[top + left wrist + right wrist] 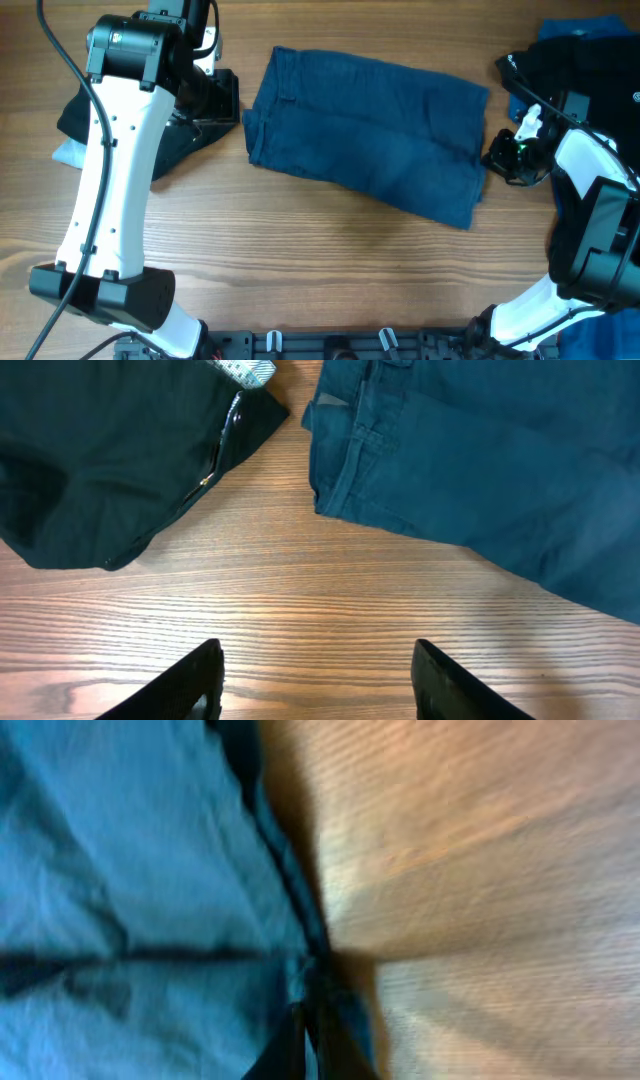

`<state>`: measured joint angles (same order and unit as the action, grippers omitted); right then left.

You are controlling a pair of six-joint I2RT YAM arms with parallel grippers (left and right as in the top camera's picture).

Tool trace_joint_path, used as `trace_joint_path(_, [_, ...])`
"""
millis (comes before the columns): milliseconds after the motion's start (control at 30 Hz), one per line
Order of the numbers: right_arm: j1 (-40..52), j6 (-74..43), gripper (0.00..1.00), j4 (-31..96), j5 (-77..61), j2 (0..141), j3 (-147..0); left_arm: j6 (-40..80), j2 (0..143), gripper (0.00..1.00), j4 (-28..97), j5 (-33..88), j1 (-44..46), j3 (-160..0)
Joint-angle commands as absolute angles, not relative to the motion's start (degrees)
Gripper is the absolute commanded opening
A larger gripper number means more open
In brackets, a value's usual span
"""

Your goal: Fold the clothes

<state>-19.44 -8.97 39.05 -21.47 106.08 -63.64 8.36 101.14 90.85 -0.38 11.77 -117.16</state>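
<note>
The dark blue shorts (370, 135) lie folded flat in the middle of the table, waistband end to the left. In the left wrist view the shorts (480, 460) fill the upper right, with the waistband stitching showing. My left gripper (215, 100) is just left of the shorts; its fingers (318, 680) are open and empty over bare wood. My right gripper (497, 155) is at the shorts' right edge. In the blurred right wrist view its fingers (310, 1020) are pressed together on the edge of the blue cloth (130, 870).
A black garment (75, 115) with a pale blue piece lies at the far left under the left arm; it also shows in the left wrist view (100, 450). A pile of dark clothes (580, 50) sits at the back right.
</note>
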Motion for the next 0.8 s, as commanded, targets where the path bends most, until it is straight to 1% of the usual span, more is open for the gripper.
trace_joint_path(0, [-19.20,-6.02,0.05,42.35,-26.22,103.53,-63.31,7.88,100.51,0.61,91.22,-1.85,9.91,-117.34])
trace_joint_path(133, [-19.14,-5.48,0.04,50.15,-26.17,96.71,-63.31,7.88,100.49,0.61,92.75,-1.83,7.20,-117.34])
trace_joint_path(233, [-19.16,-6.59,0.04,53.80,-21.50,92.86,-63.29,7.88,100.51,0.62,93.54,-1.83,5.50,-117.34])
trace_joint_path(300, [-19.16,-7.90,0.35,52.95,-19.22,92.92,-63.24,7.88,100.51,0.63,93.56,-1.80,5.17,-117.34])
trace_joint_path(433, [-19.16,-9.39,0.47,47.29,-19.27,96.60,-63.24,7.90,100.51,0.64,93.54,-1.54,5.19,-117.34])
trace_joint_path(533, [-19.14,-10.68,0.48,43.97,-19.25,100.86,-63.24,7.90,100.51,0.63,93.49,-1.50,5.19,-117.34])
trace_joint_path(667, [-19.14,-10.85,0.45,42.46,-19.79,105.67,-63.24,7.90,100.51,0.64,93.12,-1.37,5.19,-117.34])
trace_joint_path(733, [-19.14,-10.72,0.38,42.17,-19.90,107.39,-63.24,7.90,100.51,0.64,92.95,-1.37,5.19,-117.34])
trace_joint_path(767, [-19.14,-10.59,0.32,41.89,-20.16,107.53,-63.24,7.90,100.51,0.64,92.71,-1.37,5.19,-117.34])
